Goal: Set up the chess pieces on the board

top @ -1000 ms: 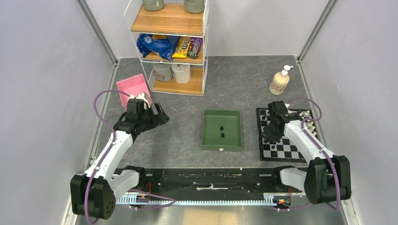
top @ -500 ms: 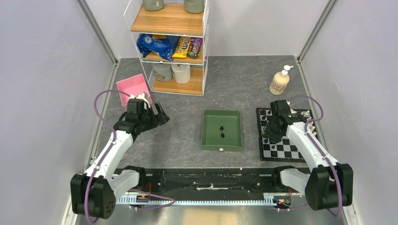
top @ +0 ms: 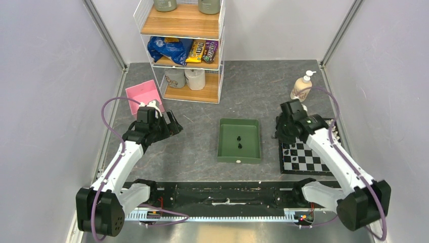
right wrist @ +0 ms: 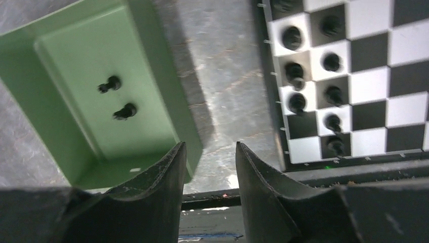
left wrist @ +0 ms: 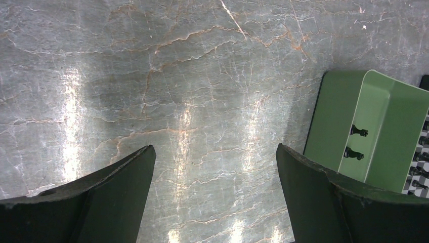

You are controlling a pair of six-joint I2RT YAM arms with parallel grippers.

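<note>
The checkered board (top: 308,162) lies at the right, partly under my right arm. Several black chess pieces (right wrist: 296,71) stand on its two left columns. Two more black pieces (top: 239,142) stand upright in the green tray (top: 222,152), also shown in the right wrist view (right wrist: 117,98) and the left wrist view (left wrist: 355,143). My right gripper (top: 283,132) hangs over the gap between tray and board, fingers a little apart and empty (right wrist: 208,149). My left gripper (top: 174,123) is wide open and empty over bare table left of the tray (left wrist: 215,152).
A cream soap pump bottle (top: 300,88) stands behind the board. A wire shelf (top: 184,48) with snacks and rolls is at the back. A pink box (top: 143,95) lies behind my left gripper. A small white bit (top: 237,161) sits at the tray's front wall.
My right gripper has lifted off the board's left columns and moved back and left, to the gap beside the tray. The left arm has not moved.
</note>
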